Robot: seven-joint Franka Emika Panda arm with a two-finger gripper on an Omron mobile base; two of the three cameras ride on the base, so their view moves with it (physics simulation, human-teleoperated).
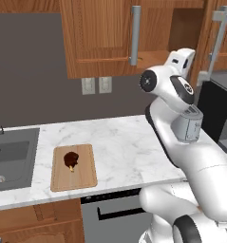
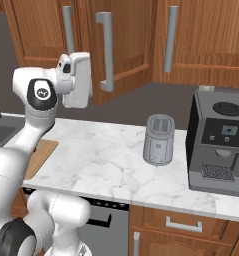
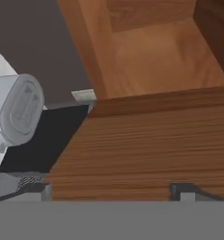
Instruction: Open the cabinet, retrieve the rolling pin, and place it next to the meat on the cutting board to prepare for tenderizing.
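Reddish-brown wooden wall cabinet (image 1: 105, 42): door ajar, arm's hand up at it. I judge opening is the step in hand. Fingers (image 3: 183, 190): can't tell if released or clenched. Rolling pin unseen. Dark drumstick meat (image 1: 70, 159) lies on light wooden cutting board (image 1: 81, 178). Next: swing door wide, reach in.

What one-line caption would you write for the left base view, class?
Robot arm raised toward the open cabinet while the meat waits on the cutting board beside the sink.

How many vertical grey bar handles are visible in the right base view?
3: one at the upper left, one on the open cabinet door beside the robot's hand, one on the right-hand door. Others may sit outside the view.
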